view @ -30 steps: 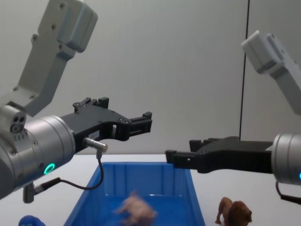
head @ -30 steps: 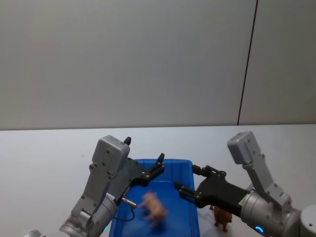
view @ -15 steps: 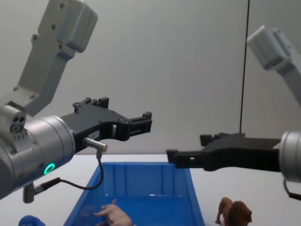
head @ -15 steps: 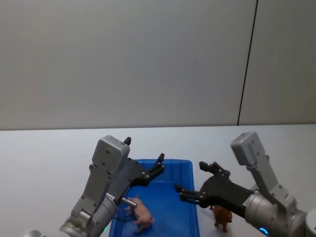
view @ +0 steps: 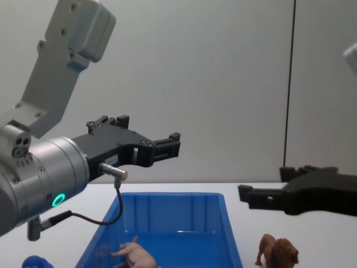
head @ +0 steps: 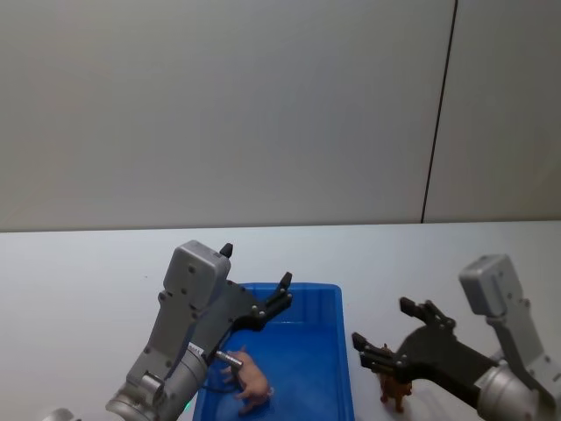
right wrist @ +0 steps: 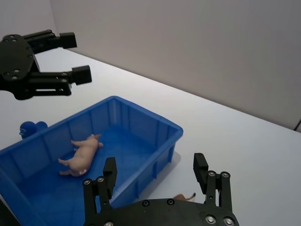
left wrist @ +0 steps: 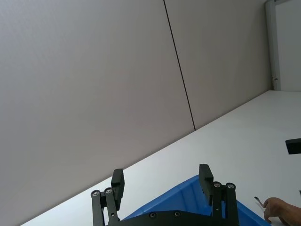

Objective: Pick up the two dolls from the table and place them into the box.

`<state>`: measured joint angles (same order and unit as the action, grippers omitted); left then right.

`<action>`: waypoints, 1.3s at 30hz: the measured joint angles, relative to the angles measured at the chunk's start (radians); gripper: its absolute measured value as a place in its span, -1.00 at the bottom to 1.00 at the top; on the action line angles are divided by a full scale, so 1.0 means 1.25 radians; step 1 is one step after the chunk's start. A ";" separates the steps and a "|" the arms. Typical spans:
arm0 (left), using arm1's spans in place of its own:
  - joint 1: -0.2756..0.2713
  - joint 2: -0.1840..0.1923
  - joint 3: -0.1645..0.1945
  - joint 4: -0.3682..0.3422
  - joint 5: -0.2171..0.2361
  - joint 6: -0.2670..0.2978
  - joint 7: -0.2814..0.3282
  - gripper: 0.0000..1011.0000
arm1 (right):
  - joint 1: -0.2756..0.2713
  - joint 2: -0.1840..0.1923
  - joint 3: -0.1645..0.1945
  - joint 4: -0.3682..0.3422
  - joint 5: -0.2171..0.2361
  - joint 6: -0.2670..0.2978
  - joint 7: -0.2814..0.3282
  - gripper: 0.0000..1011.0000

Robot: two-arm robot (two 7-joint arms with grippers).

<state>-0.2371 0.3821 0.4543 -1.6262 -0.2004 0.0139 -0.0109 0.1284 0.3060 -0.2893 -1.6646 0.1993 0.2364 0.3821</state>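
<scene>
The pale pink pig (head: 251, 382) lies on its side on the floor of the blue box (head: 337, 351), also seen from the right wrist as pig (right wrist: 82, 153) inside the box (right wrist: 155, 123). The brown lion (view: 278, 251) stands on the white table (head: 79, 289) just right of the box. My right gripper (head: 386, 323) hangs open and empty above the lion (head: 394, 386), right of the box rim. My left gripper (view: 148, 134) is open and empty, held high over the box's left half.
A small blue rounded object (view: 35, 261) sits on the table left of the box, and shows beside the box in the right wrist view (right wrist: 29, 127). A grey wall rises behind the table. White tabletop stretches far beyond the box on both sides.
The pig tumbled down and settled on the box floor. My right gripper drew away from over the box to the right, above the lion. The left arm stayed still.
</scene>
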 joint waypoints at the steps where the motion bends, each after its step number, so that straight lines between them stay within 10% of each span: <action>1: 0.000 0.000 0.000 0.000 0.000 0.000 0.000 0.98 | -0.008 0.005 0.002 -0.004 0.004 0.000 -0.007 0.98; 26: 0.000 0.000 0.000 0.000 0.000 0.000 0.000 0.98 | -0.029 0.016 0.001 0.073 0.020 0.038 -0.033 0.98; 39: 0.000 0.000 0.000 0.000 0.000 0.000 0.000 0.98 | -0.008 -0.006 -0.009 0.127 0.017 0.025 -0.039 0.31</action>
<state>-0.2371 0.3822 0.4542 -1.6262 -0.2004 0.0138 -0.0110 0.1188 0.2989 -0.3010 -1.5058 0.2200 0.2680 0.3331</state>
